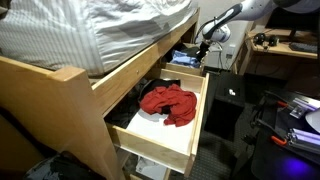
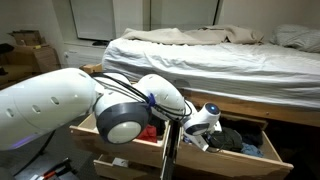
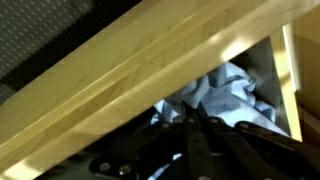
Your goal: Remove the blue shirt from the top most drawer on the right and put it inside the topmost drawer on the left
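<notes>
Claw close beside wooden drawer front, over crumpled clothes in drawer.

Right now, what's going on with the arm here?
The Panda arm has its hand at the open drawer holding dark and bluish clothes. The hand is closed, but I can't tell whether it has grasped anything. The neighbouring open drawer holds a red garment.
</notes>
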Robot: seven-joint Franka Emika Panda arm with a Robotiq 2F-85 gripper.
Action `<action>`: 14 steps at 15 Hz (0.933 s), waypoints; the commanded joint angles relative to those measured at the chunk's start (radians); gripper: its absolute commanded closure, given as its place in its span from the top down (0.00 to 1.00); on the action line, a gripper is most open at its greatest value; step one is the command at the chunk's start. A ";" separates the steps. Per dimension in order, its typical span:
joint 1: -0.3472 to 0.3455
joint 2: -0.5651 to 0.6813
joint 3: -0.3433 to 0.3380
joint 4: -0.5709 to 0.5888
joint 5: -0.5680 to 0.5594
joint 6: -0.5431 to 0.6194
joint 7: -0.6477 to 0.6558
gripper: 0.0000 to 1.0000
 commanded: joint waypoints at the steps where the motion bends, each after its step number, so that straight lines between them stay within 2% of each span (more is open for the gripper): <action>1: 0.019 -0.105 -0.062 -0.041 -0.024 0.012 0.062 0.01; 6: 0.038 -0.225 -0.090 -0.050 -0.039 0.004 0.089 0.01; 14: 0.068 -0.467 -0.085 -0.096 -0.055 -0.043 0.130 0.01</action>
